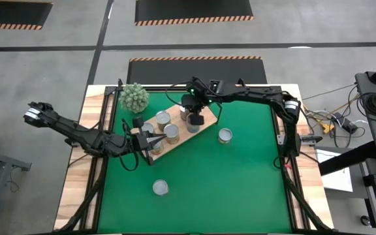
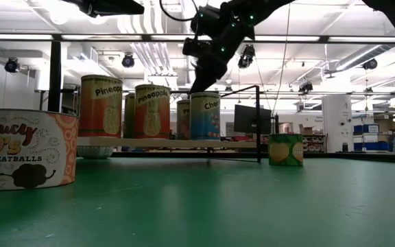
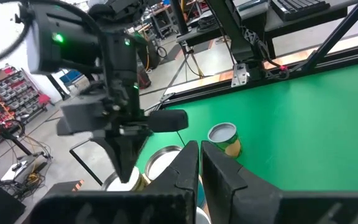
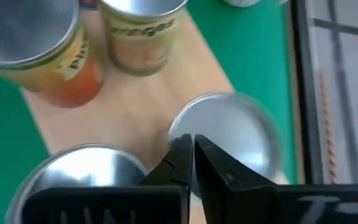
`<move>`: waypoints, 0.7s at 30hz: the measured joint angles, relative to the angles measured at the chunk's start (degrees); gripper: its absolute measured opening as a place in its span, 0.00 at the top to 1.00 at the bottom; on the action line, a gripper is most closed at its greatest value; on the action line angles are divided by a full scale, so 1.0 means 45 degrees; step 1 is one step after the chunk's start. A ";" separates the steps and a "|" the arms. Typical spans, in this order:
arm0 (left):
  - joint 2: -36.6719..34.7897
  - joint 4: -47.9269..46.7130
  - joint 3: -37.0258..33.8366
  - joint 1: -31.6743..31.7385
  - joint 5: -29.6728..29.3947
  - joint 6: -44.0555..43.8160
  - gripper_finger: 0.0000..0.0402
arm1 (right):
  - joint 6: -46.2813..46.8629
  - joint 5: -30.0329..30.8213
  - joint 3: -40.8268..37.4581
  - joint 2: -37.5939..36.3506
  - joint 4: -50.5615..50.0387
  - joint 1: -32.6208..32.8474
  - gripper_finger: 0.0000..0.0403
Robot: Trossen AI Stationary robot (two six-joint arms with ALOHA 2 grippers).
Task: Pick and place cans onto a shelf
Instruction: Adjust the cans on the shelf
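Wood-grain shelf (image 1: pixel 204 126) already carries several cans (image 1: pixel 163 118); two more (image 1: pixel 224 135) wait on the counter (image 1: pixel 240 189). Both the right pincer (image 1: pixel 193 117) and left pincer (image 1: pixel 162 140) hover clenched, empty.

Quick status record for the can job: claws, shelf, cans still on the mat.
left claw: shut, empty, at the shelf's near-left end
right claw: shut, empty, above the cans on the shelf
shelf: wooden board holding several cans
cans off shelf: two; one right of the board, one near the front of the green mat
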 joint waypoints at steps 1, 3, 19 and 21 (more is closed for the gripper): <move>0.0000 0.0000 0.0000 -0.0001 0.0000 0.0004 1.00 | -0.0008 0.0158 0.0113 0.0000 0.0026 0.0000 0.98; 0.0000 0.0000 0.0000 -0.0005 0.0000 0.0000 1.00 | -0.0049 0.0509 0.0284 -0.0001 0.0125 -0.0034 0.98; 0.0000 0.0000 0.0000 0.0000 0.0002 0.0000 1.00 | 0.0358 0.0377 -0.0732 0.0000 0.0919 -0.0306 0.98; -0.0001 0.0000 0.0000 0.0000 0.0005 0.0005 1.00 | 0.0480 0.0133 -0.0771 0.0000 0.0994 -0.0307 0.98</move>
